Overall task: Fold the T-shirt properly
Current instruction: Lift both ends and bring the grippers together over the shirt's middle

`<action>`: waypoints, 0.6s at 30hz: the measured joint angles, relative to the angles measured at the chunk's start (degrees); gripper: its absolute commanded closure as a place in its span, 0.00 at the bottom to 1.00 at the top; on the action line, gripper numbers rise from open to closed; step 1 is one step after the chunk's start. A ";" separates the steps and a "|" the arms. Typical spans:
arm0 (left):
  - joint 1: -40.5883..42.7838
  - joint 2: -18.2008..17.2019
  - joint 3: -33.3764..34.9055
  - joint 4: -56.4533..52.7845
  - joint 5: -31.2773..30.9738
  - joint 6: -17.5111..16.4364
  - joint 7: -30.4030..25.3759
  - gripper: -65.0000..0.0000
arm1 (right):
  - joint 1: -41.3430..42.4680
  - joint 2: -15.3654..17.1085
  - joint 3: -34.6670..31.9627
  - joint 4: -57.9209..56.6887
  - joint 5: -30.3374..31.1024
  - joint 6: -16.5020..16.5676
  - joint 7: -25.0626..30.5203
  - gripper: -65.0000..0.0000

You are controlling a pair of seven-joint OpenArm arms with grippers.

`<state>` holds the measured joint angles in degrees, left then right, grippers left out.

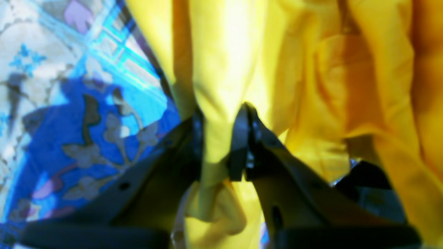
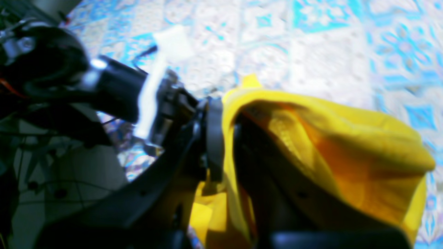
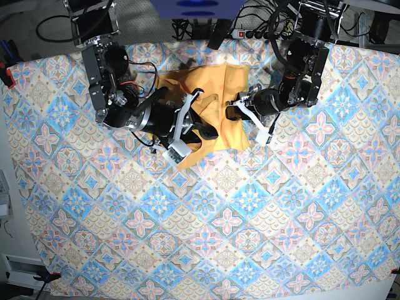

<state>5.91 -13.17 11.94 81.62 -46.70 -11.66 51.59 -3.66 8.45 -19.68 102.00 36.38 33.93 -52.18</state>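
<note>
The yellow-orange T-shirt (image 3: 209,100) lies bunched at the back middle of the table, between my two arms. In the left wrist view a fold of the T-shirt (image 1: 225,69) runs between the black fingers, and my left gripper (image 1: 219,138) is shut on it. My left gripper (image 3: 234,110) sits at the shirt's right edge in the base view. My right gripper (image 2: 226,141) is shut on another fold of the T-shirt (image 2: 346,148), which billows to the right of its fingers. In the base view my right gripper (image 3: 207,132) holds the shirt's near left part.
A blue-pink patterned tablecloth (image 3: 237,212) covers the whole table. Cables and a power strip (image 3: 250,31) lie beyond the left edge. A red clamp (image 3: 7,78) grips the left edge. The other arm's black body (image 2: 114,90) shows in the right wrist view.
</note>
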 measured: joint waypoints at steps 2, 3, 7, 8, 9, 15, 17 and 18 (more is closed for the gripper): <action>-0.02 0.02 0.00 -0.02 0.04 0.02 -0.42 0.94 | 0.02 0.02 -0.85 -0.72 -1.14 -0.04 0.11 0.98; -0.02 0.00 0.00 -0.04 0.02 0.02 -0.50 0.94 | 0.55 0.26 -1.77 -1.70 -1.70 -0.09 0.02 0.98; -0.02 0.02 0.02 -0.04 0.00 0.02 -0.61 0.94 | 3.43 0.28 -5.14 -7.32 -1.53 -0.09 0.28 0.97; 0.00 0.00 0.00 -0.04 -0.02 0.02 -0.63 0.94 | 3.89 0.24 -6.05 -8.59 -1.66 -0.09 0.33 0.96; 0.00 0.00 0.00 -0.04 -0.04 0.02 -0.61 0.94 | 4.50 0.28 -7.19 -10.01 -1.57 -0.09 0.46 0.93; 0.02 0.00 0.00 -0.04 0.00 0.02 -0.81 0.94 | 6.29 0.57 -11.93 -13.57 -1.90 -0.11 -0.02 0.89; 0.00 0.02 0.00 -0.07 0.00 0.02 -0.81 0.94 | 6.67 0.63 -13.75 -13.90 -1.64 -0.09 0.26 0.88; -0.02 0.02 -0.02 -0.04 0.00 0.02 -0.83 0.94 | 6.86 0.61 -14.60 -14.43 -1.66 -0.09 0.28 0.86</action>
<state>5.89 -13.15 11.92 81.58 -46.70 -11.64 50.76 3.20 9.06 -34.28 87.57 34.72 33.85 -51.90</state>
